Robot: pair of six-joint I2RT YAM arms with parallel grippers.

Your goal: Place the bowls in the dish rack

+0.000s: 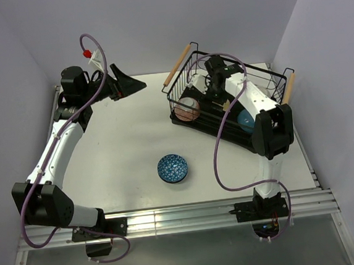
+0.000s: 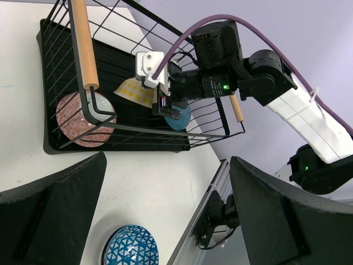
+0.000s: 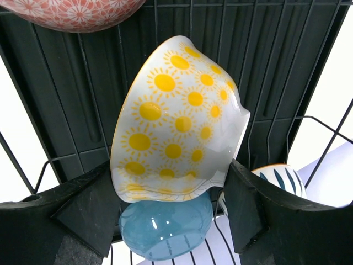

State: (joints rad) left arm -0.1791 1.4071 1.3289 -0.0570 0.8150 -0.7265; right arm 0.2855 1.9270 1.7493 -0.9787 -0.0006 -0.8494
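- right gripper [image 3: 171, 190] fills the bottom of my right wrist view. its two fingers [image 3: 71, 221] are closed against either side of one yellow bowl [image 3: 176, 116].
- that bowl is tilted on its side over the slatted floor of the rack [image 3: 60, 94]; i cannot tell if it touches the floor.
- one rack stands angled at the far right of the table [image 1: 122, 143], with two wooden handles [image 1: 177, 64], one at each end.
- i count five bowls:
  - the yellow one in the grip
  - one pink bowl [image 3: 83, 14] leaning on edge at the rack's left end
  - one teal bowl [image 3: 165, 226] at its right end
  - one striped bowl [image 3: 278, 175] just beside the teal one
  - one blue bowl [image 1: 173, 168] alone on the table near the front, well apart from the rack
- i cannot tell whether the striped bowl is inside the rack.
- left gripper [image 2: 165, 187] hangs at the far left of the table, fingers spread wide, holding nothing.
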